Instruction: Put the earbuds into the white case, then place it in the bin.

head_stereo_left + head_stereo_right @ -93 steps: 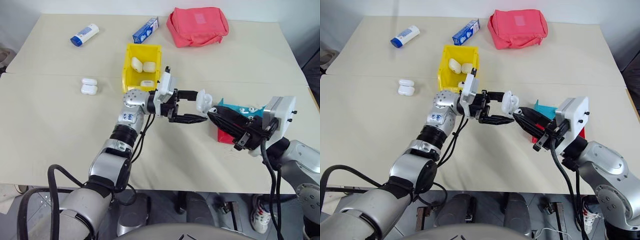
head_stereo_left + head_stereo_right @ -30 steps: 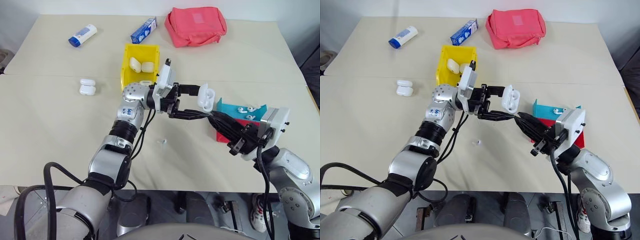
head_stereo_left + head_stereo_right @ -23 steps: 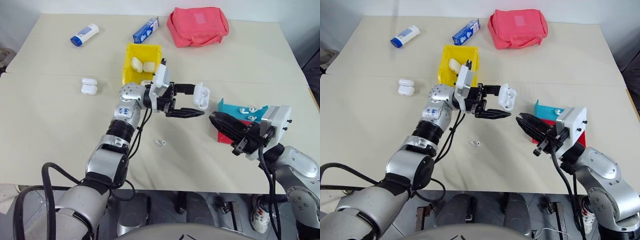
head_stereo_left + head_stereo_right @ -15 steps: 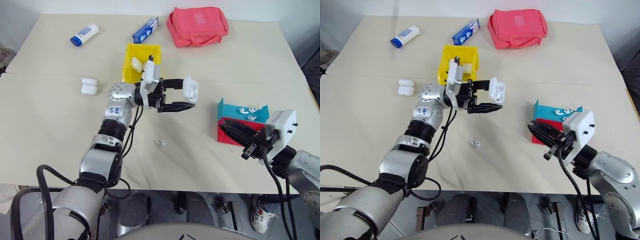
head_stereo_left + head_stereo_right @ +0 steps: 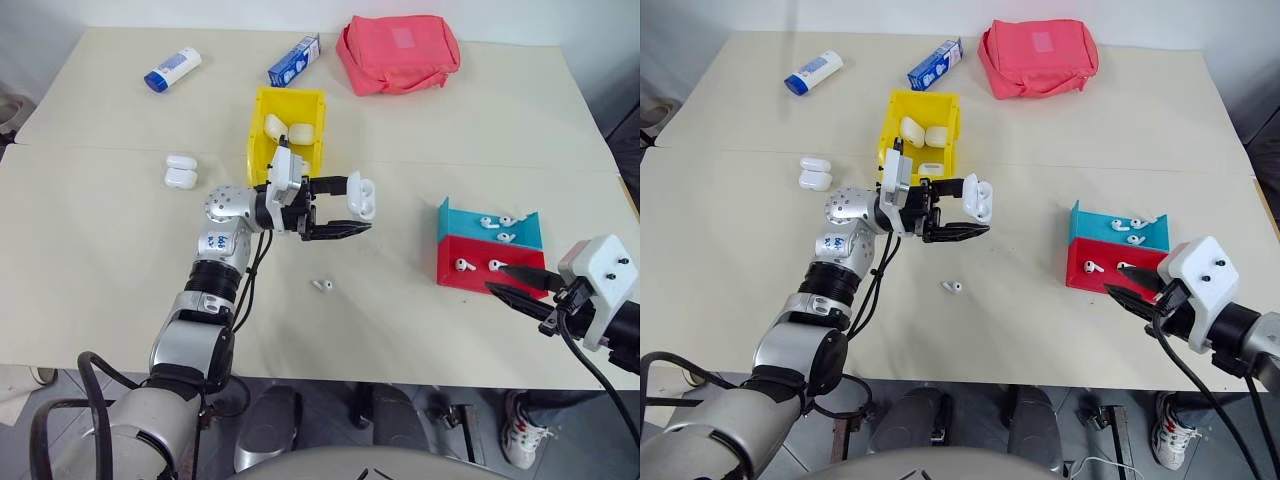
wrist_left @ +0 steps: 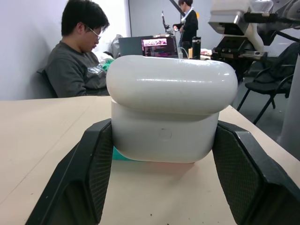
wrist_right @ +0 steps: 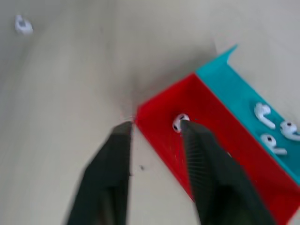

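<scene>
- Small rounded white case [image 6: 171, 110] of smooth, glossy hard plastic.
- Black finger pads [image 6: 101, 168] with fine dotted rubber-like texture, matt.
- Bright yellow rectangular bin [image 5: 288, 130] of smooth plastic, slight sheen.
- Red and teal stepped tray [image 5: 487, 242], smooth plastic look.
- Pink-red pouch [image 5: 398, 50] of soft matt cloth.
- Beige table [image 5: 100, 250], matt, smooth top.
- Tiny white earbud [image 5: 321, 285], glossy.

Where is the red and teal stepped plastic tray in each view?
Left eye: red and teal stepped plastic tray, far right.
Right eye: tray, same place.
Left wrist: teal tray sliver behind the white case.
Right wrist: tray beyond the right gripper.
Shared landmark: loose white earbud.
</scene>
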You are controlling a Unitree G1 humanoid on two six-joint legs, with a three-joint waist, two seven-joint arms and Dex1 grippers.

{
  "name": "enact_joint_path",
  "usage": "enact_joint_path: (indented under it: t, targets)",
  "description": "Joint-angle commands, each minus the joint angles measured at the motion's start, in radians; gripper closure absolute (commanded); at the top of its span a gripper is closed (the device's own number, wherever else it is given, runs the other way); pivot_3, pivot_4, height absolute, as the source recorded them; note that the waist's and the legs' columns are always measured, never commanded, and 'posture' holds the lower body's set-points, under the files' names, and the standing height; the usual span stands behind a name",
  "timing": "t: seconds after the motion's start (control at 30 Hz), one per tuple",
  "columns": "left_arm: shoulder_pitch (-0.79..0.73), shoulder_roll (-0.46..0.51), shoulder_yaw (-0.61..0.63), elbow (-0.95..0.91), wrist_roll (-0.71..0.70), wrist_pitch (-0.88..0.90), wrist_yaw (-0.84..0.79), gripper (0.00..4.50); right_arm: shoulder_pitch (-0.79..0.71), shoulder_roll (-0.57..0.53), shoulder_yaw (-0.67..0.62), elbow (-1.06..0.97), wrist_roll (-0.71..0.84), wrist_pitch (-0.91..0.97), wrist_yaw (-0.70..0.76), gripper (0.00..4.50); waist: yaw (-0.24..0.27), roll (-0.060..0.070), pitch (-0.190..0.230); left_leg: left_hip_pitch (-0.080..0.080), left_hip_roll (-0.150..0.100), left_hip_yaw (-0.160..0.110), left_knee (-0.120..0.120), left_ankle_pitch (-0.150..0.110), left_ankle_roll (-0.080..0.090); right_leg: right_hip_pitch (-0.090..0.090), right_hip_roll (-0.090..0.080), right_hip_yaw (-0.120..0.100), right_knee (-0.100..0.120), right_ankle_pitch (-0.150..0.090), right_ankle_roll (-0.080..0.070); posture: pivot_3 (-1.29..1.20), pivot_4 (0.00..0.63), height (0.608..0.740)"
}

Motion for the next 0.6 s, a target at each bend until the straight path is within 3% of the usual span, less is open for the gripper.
enact_joint_path:
  t: [0.03,0.33,0.47,0.6]
  targets:
    - [0.007,-0.002,-0.011,-0.061,-0.014,0.000,0.008,1.70,0.013,-0.045,-0.064,0.012,-0.059,-0.006,0.053,2.30,0.003,0.000,0.000,0.000,0.000,0.000,0.000,0.000,0.000,0.000,0.000,0.000,0.000,0.000,0.000,0.00,0.150,0.740]
    - [0.060,0.018,-0.050,-0.154,-0.026,0.030,-0.028,1.70,0.069,-0.099,-0.093,0.066,-0.230,-0.075,0.178,2.30,0.011,0.000,0.000,0.000,0.000,0.000,0.000,0.000,0.000,0.000,0.000,0.000,0.000,0.000,0.000,0.00,0.150,0.740]
    - [0.087,0.022,-0.063,-0.201,-0.031,0.051,-0.036,1.70,0.051,-0.108,-0.121,0.088,-0.186,0.051,0.215,2.30,0.012,0.000,0.000,0.000,0.000,0.000,0.000,0.000,-0.001,0.000,0.000,0.000,0.000,0.000,0.000,0.00,0.150,0.740]
    - [0.095,0.012,-0.069,-0.213,-0.030,0.055,-0.024,1.70,0.025,-0.108,-0.110,0.081,-0.211,0.033,0.233,1.37,0.011,0.000,0.000,0.000,0.000,-0.001,0.000,0.001,-0.001,0.000,0.000,0.000,0.000,0.000,0.000,0.00,0.150,0.740]
